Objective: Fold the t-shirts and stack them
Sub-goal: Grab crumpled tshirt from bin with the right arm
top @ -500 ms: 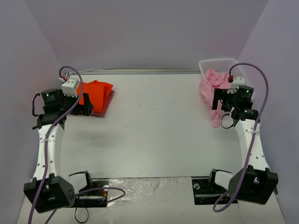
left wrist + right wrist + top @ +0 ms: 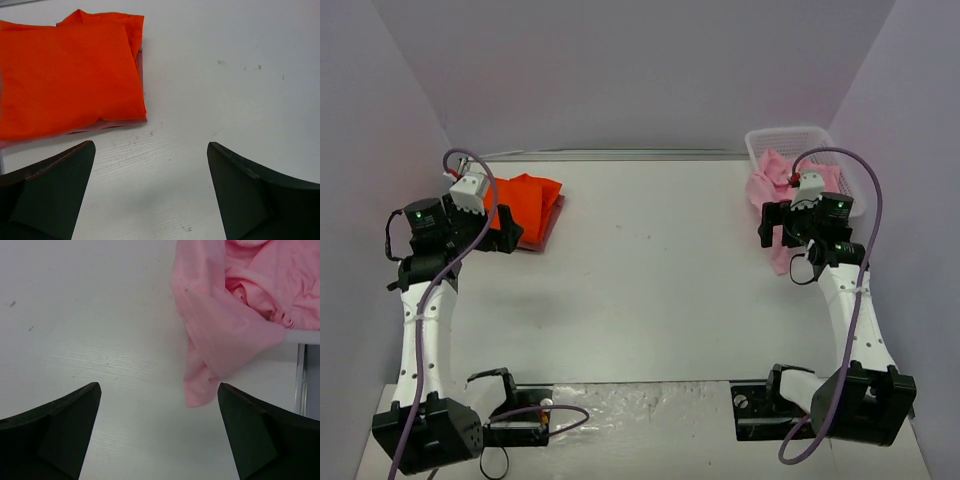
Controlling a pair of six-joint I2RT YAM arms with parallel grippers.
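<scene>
Both claws were empty, jaws as wide as they go.

L claw point(image 2: 151, 148) sat over bare table point(image 2: 650, 270), just short of the stack's near corner, touching no cloth. R claw point(image 2: 159, 386) was also over bare table, with the pink shirt's point(image 2: 220, 320) hanging tail just ahead and to the right of it, no contact.

Change vs half a sec earlier: the R arm had swung in a bit toward table centre, so the claw came off the shirt's outer side and now faced its loose lower end. Its cable loop moved with it. The L arm only resettled and the claw stayed by the stack. No cloth moved.

Further out on the left, the orange shirt point(image 2: 70, 75) lay folded flat on the dull red folded shirt point(image 2: 120, 123), edges roughly matched. I'd count those two as done.

Far right, the pink shirt was still crumpled, part in the basket point(image 2: 790, 135) and part draped over the rim onto the table. It's the last item.

My read: R was lining up to grab the tail and pull the shirt out. Risks are the rest snagging on the rim, or the basket dragging along.
</scene>
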